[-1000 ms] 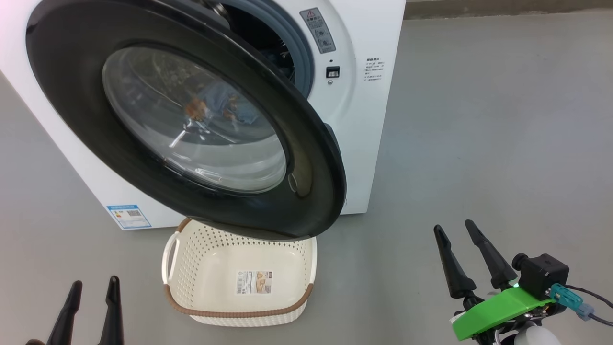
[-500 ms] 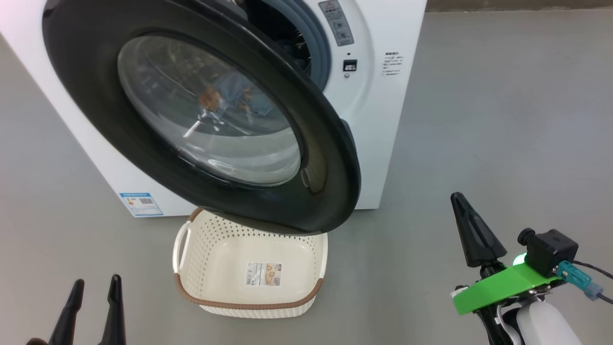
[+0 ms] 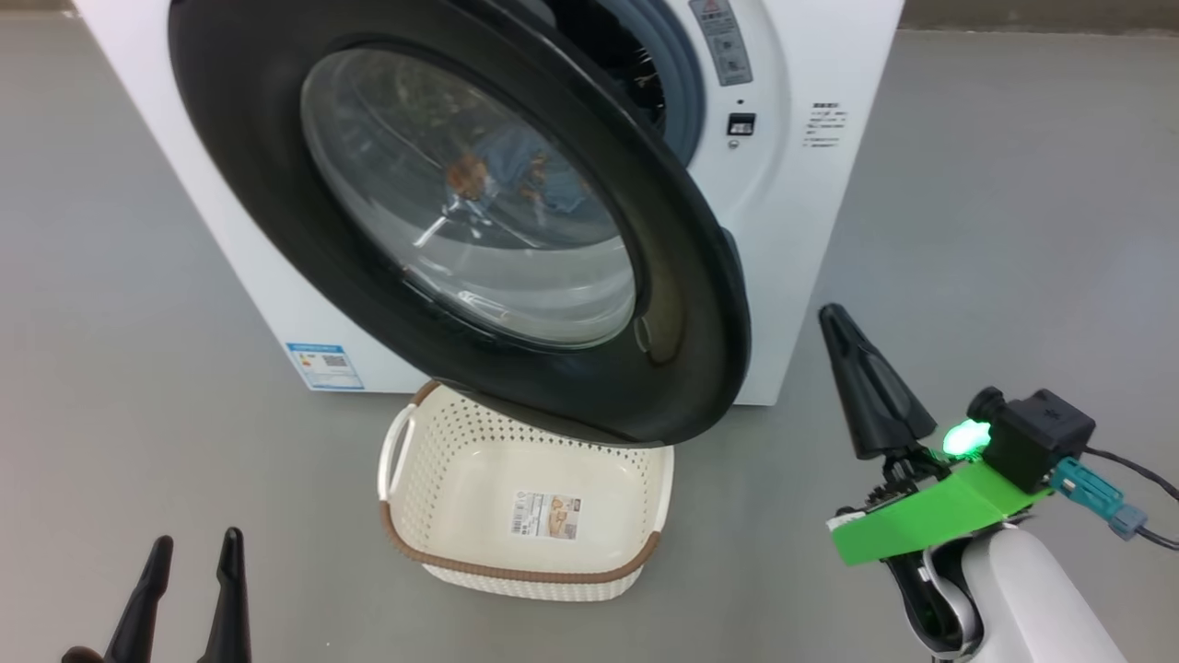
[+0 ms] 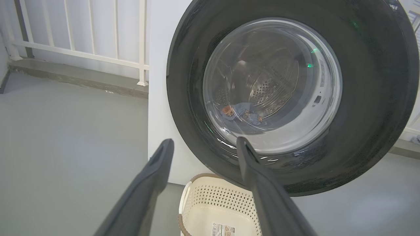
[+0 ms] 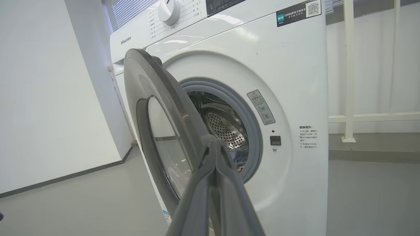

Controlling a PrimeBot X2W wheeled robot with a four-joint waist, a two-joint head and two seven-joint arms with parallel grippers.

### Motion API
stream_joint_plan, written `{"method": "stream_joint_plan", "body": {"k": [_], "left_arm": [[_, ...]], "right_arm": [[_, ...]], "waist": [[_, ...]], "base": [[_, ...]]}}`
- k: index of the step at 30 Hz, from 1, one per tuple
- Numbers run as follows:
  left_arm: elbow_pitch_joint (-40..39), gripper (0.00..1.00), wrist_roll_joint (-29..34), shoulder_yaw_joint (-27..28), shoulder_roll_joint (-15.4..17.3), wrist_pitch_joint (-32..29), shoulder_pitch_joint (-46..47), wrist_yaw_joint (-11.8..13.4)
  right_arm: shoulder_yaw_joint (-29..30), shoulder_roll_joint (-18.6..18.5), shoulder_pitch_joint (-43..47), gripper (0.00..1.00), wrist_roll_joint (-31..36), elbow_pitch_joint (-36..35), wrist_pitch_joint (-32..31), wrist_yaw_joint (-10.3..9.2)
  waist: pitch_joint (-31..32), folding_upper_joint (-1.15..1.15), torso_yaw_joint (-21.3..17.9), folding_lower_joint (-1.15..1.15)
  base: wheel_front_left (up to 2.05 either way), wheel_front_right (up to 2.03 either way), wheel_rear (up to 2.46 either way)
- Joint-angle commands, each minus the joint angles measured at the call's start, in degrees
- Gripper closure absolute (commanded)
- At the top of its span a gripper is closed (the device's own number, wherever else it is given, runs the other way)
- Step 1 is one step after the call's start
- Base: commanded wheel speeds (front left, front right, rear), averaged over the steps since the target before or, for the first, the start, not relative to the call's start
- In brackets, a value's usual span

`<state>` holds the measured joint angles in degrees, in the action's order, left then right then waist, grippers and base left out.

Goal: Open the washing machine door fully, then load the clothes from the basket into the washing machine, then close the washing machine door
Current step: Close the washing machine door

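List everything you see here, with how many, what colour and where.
washing machine: one, white, centre
door: one, black rim, clear glass, partly open above the basket
clothes: blue with orange-brown print, number unclear, inside the drum
basket: one, cream with brown rim, empty, on the floor
sticker: one, blue, machine's lower front
railing: one, white, behind the machine
floor: grey
left gripper: one, dark fingers apart, lower left
right gripper: one, dark fingers shut, right of the door
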<state>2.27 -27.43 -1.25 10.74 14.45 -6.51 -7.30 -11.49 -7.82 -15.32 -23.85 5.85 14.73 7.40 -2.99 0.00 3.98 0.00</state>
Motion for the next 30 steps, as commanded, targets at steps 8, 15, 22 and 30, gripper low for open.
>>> {"method": "stream_joint_plan", "body": {"k": [8,15,22,30], "left_arm": [[-0.5,0.00,-0.6,1.4,0.7,0.5,3.1,-0.2],[-0.1,0.00,-0.9,1.0,0.5,0.5,3.6,-0.2],[-0.1,0.00,-1.2,0.5,0.3,0.5,4.4,-0.2],[-0.2,0.00,-1.8,0.3,0.3,0.5,5.1,-0.2]], "right_arm": [[-4.8,-1.3,-3.7,1.00,0.2,-2.2,0.3,0.09],[-7.0,-2.0,-4.6,1.00,0.4,-0.5,0.3,0.09],[-8.4,-2.9,-5.5,1.00,0.2,4.3,0.3,0.09],[-7.2,-3.6,-6.6,1.00,-0.1,8.9,0.3,0.09]], "waist": [[-0.6,0.00,4.3,0.00],[-1.2,0.00,6.9,0.00],[-1.9,0.00,9.3,0.00],[-3.9,0.00,11.3,0.00]], "base": [[0.00,0.00,0.00],[0.00,0.00,0.00],[0.00,0.00,0.00],[0.00,0.00,0.00]]}}
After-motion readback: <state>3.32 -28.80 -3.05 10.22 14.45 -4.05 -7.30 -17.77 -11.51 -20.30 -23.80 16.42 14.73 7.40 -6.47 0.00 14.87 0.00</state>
